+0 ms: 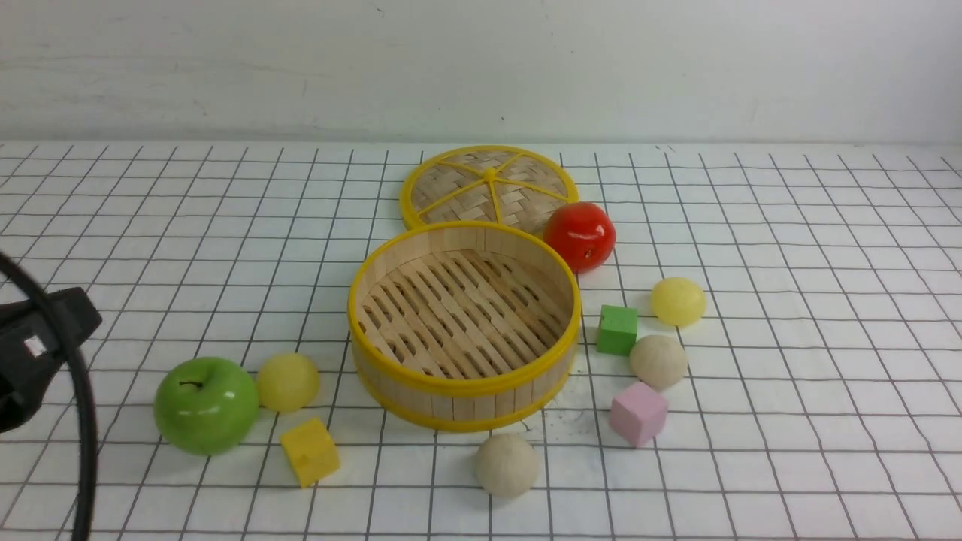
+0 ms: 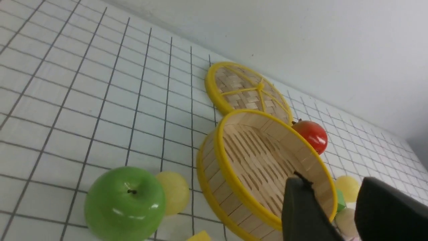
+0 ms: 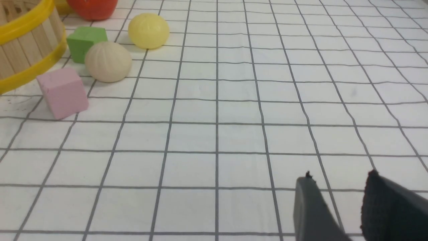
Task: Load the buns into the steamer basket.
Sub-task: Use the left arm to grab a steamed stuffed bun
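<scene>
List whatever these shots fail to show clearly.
- Front view: the left tool is mostly cut off by the picture's edge; the right tool is outside it.
- Front view: the basket's near wall hides the near edge of its slatted floor.
- Left wrist view: the picture's lower edge cuts off most of the yellow cube.
- Right wrist view: the edge crops the red apple's top.

The black left hand (image 2: pixel 334 201) is held open toward nine o'clock; the black right hand (image 3: pixel 341 197), also held open, is seen only from its wrist.
</scene>
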### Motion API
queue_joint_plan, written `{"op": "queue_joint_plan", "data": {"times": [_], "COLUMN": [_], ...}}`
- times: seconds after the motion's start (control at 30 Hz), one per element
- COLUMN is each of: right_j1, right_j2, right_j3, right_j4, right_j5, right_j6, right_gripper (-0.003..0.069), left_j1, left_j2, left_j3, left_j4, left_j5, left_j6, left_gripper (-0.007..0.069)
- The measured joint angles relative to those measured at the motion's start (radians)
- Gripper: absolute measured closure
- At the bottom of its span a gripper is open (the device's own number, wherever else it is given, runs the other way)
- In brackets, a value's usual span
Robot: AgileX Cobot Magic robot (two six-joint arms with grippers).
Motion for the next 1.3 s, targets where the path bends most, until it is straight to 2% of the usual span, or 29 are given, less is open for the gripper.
{"op": "queue_joint_plan", "data": {"times": [0.1,0.27,0.4,0.43,0.47,0.57,0.63,0.7,0.73,0.77,0.8,0.87,1.3], "right_j1": [0.0,0.0,0.0,0.0,0.0,0.0,0.0,0.0,0.0,0.0,0.0,0.0,0.0], "right_j2": [0.0,0.0,0.0,0.0,0.0,0.0,0.0,0.0,0.0,0.0,0.0,0.0,0.0], "right_j3": [0.0,0.0,0.0,0.0,0.0,0.0,0.0,0.0,0.0,0.0,0.0,0.0,0.0], "right_j4": [0.0,0.0,0.0,0.0,0.0,0.0,0.0,0.0,0.0,0.0,0.0,0.0,0.0], "right_j5": [0.0,0.0,0.0,0.0,0.0,0.0,0.0,0.0,0.0,0.0,0.0,0.0,0.0], "right_j6": [0.0,0.0,0.0,0.0,0.0,0.0,0.0,0.0,0.0,0.0,0.0,0.0,0.0], "right_gripper": [0.0419,0.0419,0.0419,0.0419,0.0419,0.0419,0.0419,0.0419,0.0419,0.0419,0.0419,0.0419,0.0419], "left_j1": [0.0,0.0,0.0,0.0,0.0,-0.017,-0.051,-0.079,-0.103,-0.107,-0.135,-0.153,-0.156], "left_j2": [0.062,0.294,0.488,0.499,0.598,0.737,0.854,0.905,0.959,0.959,1.027,1.078,1.257], "left_j3": [-0.016,-0.21,-0.401,-0.411,-0.505,-0.626,-0.717,-0.755,-0.795,-0.795,-0.842,-0.873,-0.895], "left_j4": [-0.005,0.02,0.063,0.065,0.073,0.095,0.162,0.214,0.282,0.282,0.365,0.409,0.522], "left_j5": [0.036,0.297,0.498,0.509,0.599,0.694,0.746,0.762,0.773,0.773,0.773,0.76,0.637], "left_j6": [0.001,0.02,0.088,0.098,0.152,0.228,0.267,0.271,0.261,0.258,0.223,0.191,0.139], "left_gripper": [0.0386,0.0386,0.0386,0.0386,0.0386,0.0386,0.0386,0.0386,0.0386,0.0386,0.0386,0.0386,0.0386]}}
